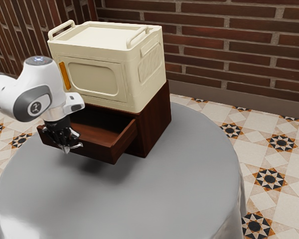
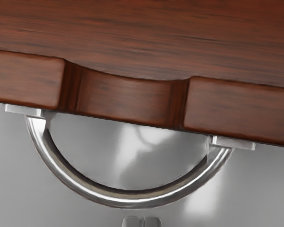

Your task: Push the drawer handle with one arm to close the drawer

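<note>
My gripper [image 1: 66, 148] is at the front of the dark wooden drawer [image 1: 99, 151], fingers down and together, close to the metal handle [image 1: 78, 145]. The drawer stands pulled out of its brown cabinet [image 1: 154, 119], its inside visible. In the wrist view the curved silver handle [image 2: 132, 198] juts from the drawer front [image 2: 236, 109], which has a scooped notch in its top edge. Two fingertips of the gripper [image 2: 141, 221] sit side by side just outside the handle's arc, holding nothing. Whether they touch the handle I cannot tell.
A cream storage box [image 1: 102, 64] with raised handles rests on top of the cabinet, behind and above the drawer. The cabinet stands on a round table with a grey cloth [image 1: 179, 184]. A brick wall [image 1: 229, 50] rises behind.
</note>
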Action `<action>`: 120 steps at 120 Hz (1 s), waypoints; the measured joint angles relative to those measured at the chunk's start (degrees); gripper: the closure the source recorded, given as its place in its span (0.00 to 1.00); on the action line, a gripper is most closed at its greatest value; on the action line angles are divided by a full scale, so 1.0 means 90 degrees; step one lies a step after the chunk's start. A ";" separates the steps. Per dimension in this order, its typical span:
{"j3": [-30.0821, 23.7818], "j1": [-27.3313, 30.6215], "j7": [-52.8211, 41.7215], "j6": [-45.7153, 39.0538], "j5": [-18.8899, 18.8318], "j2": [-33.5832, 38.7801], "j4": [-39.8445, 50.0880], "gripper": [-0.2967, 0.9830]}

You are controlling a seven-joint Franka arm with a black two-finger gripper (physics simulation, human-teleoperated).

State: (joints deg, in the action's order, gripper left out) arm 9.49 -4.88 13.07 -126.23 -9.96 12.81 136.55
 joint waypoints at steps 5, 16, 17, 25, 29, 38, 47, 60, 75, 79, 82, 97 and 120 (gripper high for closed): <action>0.0000 0.0034 0.0002 -0.0036 -0.0007 -0.0042 -0.0016 0.85; 0.0006 0.0098 0.0007 -0.0093 -0.0058 -0.0103 -0.0046 0.85; 0.0006 0.0105 0.0008 -0.0097 -0.0065 -0.0106 -0.0048 0.85; 0.0007 0.0135 0.0011 -0.0124 -0.0107 -0.0184 -0.0110 0.85; 0.0005 0.0140 0.0012 -0.0143 -0.0123 -0.0238 -0.0150 0.85; 0.0002 0.0142 0.0013 -0.0197 -0.0146 -0.0318 -0.0191 0.85; 0.0001 0.0134 0.0013 -0.0258 -0.0156 -0.0394 -0.0232 0.85; -0.0002 0.0106 0.0012 -0.0327 -0.0164 -0.0471 -0.0320 0.85; -0.0017 0.0090 0.0012 -0.0468 -0.0203 -0.0577 -0.0367 0.85; -0.0023 0.0086 0.0013 -0.0507 -0.0221 -0.0620 -0.0404 0.85; -0.0025 0.0082 0.0013 -0.0534 -0.0232 -0.0647 -0.0435 0.85; -0.0028 0.0074 0.0015 -0.0657 -0.0269 -0.0760 -0.0521 0.85; -0.0045 0.0064 0.0020 -0.0913 -0.0382 -0.1046 -0.0734 0.85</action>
State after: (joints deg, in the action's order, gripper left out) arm 9.08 -4.30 13.24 -134.44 -13.40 3.40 129.94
